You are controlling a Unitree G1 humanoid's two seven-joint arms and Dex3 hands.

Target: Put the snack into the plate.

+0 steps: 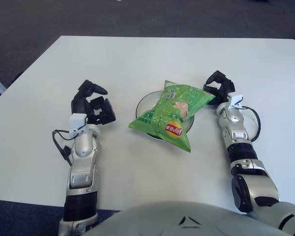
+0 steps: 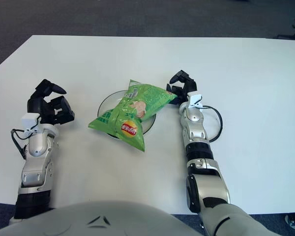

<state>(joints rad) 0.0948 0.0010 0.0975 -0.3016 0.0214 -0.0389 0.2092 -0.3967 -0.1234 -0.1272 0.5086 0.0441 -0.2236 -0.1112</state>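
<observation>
One green snack bag (image 1: 173,112) across plate (image 1: 140,103)

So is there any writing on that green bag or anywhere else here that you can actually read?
Green snack bag, lying on the plate: a red and yellow round brand logo near its lower end, lettering too small to read.
Pale panel near the bag's top: print too blurred to read.
Dark green lettering on the bag's left end: also too blurred to read.

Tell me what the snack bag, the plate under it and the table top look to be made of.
Snack bag: thin glossy plastic film, creased and puffed, printed green. Plate: smooth and pale with a dark rim, probably ceramic or glass, mostly hidden by the bag. Table: flat matte white, likely laminate. The right hand is at the bag's right end.
</observation>
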